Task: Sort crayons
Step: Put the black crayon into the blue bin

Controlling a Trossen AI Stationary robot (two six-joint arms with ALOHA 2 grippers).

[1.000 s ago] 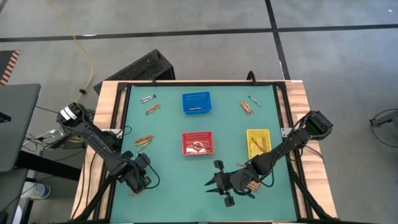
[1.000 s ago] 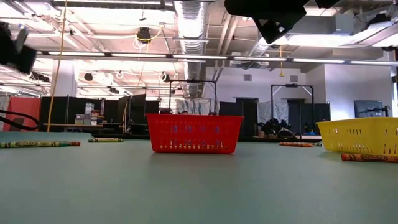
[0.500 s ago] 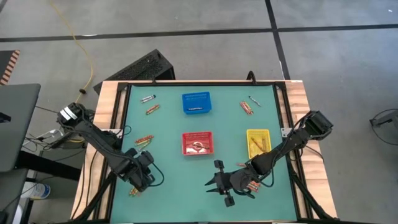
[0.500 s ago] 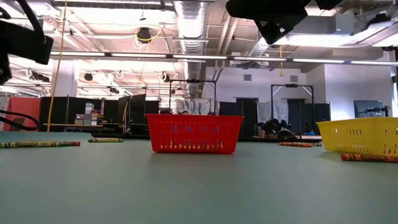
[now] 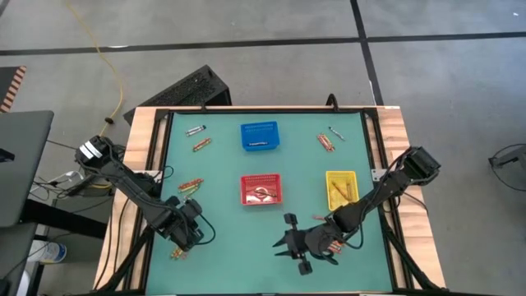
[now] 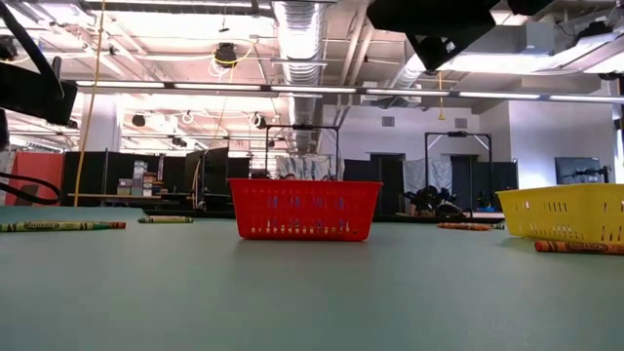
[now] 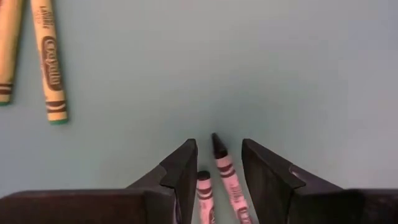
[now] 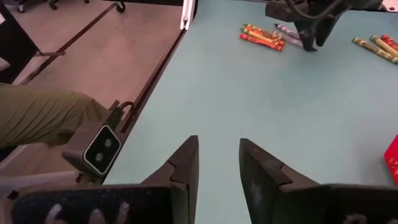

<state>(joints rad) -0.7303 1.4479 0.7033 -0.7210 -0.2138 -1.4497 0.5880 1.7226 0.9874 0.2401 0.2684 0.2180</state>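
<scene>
Since a second ago the left gripper (image 7: 214,163) has shifted slightly and spread open, straddling two crayons (image 7: 222,169) lying on the mat. Two more lie nearby. Right gripper (image 8: 216,160) hovers open, empty. Three baskets (image 5: 260,189) stand beyond.
</scene>
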